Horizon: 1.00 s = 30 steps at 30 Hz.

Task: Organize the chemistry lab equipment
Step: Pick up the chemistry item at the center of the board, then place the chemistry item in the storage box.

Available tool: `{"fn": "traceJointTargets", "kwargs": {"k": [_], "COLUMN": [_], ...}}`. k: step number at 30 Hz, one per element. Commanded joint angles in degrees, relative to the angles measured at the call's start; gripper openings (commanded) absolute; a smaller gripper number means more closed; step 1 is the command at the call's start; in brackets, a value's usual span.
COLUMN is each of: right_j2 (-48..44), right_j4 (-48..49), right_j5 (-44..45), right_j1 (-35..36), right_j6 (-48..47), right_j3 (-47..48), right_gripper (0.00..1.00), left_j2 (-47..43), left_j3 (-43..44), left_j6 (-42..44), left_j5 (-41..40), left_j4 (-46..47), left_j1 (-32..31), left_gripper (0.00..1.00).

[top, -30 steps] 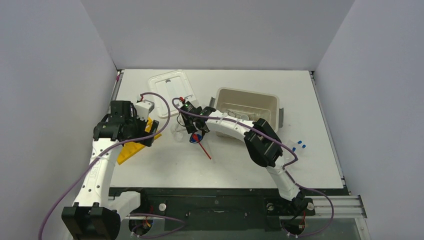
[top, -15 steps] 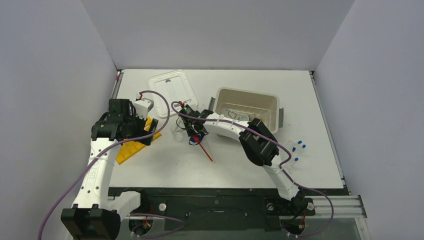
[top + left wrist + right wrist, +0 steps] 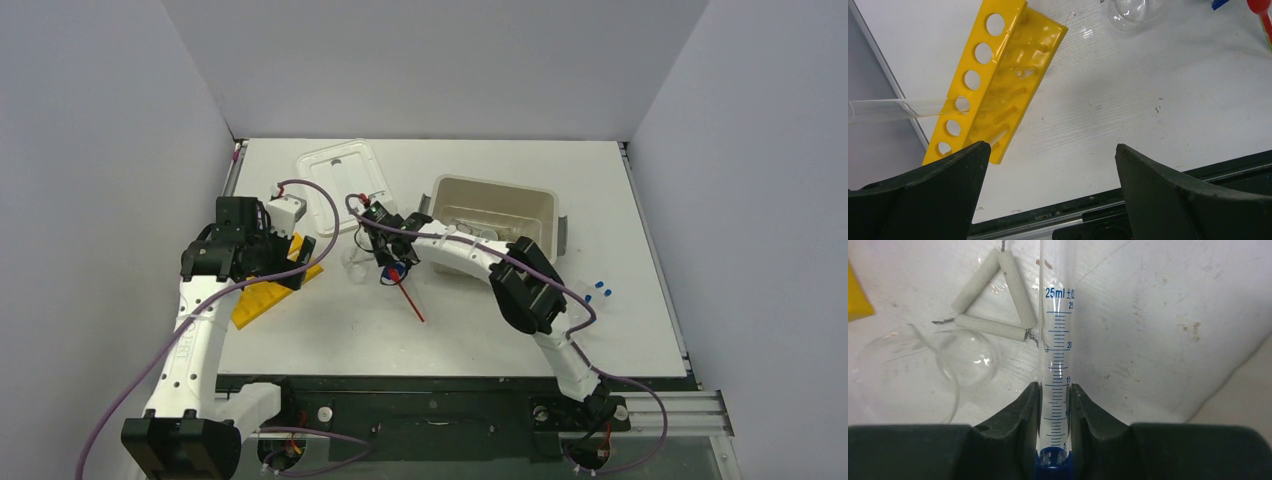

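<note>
Between the right end effector's (image 3: 1055, 388) clamping fingers stands a glass cylinder (image 3: 1058, 330), printed "25ml" with a blue scale from 5 to 25, over mid-worktop (image 3: 1158, 315) beside a clay triangle (image 3: 1018, 287). Left end effector (image 3: 1050, 150), fingers wide apart, hovers over the yellow rack (image 3: 998, 80) near the left edge.

The tube rack (image 3: 1013, 60) is bright yellow, with a row of round holes; the graduated cylinder (image 3: 1055, 365) is clear, with blue scale lines, blue numerals up to 25 and a blue base; the spatula (image 3: 410, 298) is red; the caps (image 3: 598, 290) are blue; the tub (image 3: 495, 184) is beige; the table (image 3: 480, 320) is white.
</note>
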Motion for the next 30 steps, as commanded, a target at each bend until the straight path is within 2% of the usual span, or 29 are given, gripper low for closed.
{"fn": "traceJointTargets", "kwargs": {"k": [1, 12, 17, 23, 27, 30], "right_j2": [-12.16, -21.76, -26.28, -31.76, -31.81, -30.5], "right_j4": [-0.19, -2.63, -2.03, 0.15, 1.01, 1.7], "right_j5": [-0.17, -1.77, -0.63, 0.86, 2.59, 3.44], "right_j1": [-2.31, -10.86, -16.64, -22.25, -23.55, -24.37], "right_j6": [-0.34, -1.51, -1.63, -1.78, -2.58, -2.51], "right_j3": [3.3, 4.62, -2.1, -15.9, -23.27, -25.37], "right_gripper": [0.0, 0.0, 0.0, 0.0, 0.0, 0.0], "left_j2": [-0.57, -0.66, -0.81, -0.7, 0.02, 0.42], "left_j3": [1.69, 0.39, -0.25, -0.99, -0.8, -0.61], "left_j6": [0.13, 0.81, 1.02, 1.2, 1.03, 0.45], "left_j5": [0.54, 0.69, 0.91, 1.33, 1.87, 2.12], "left_j4": [0.6, 0.93, 1.1, 1.39, 1.29, 1.37], "left_j1": [0.4, 0.4, 0.44, 0.42, 0.44, 0.44], "left_gripper": [0.97, 0.97, 0.96, 0.97, 0.96, 0.97]}}
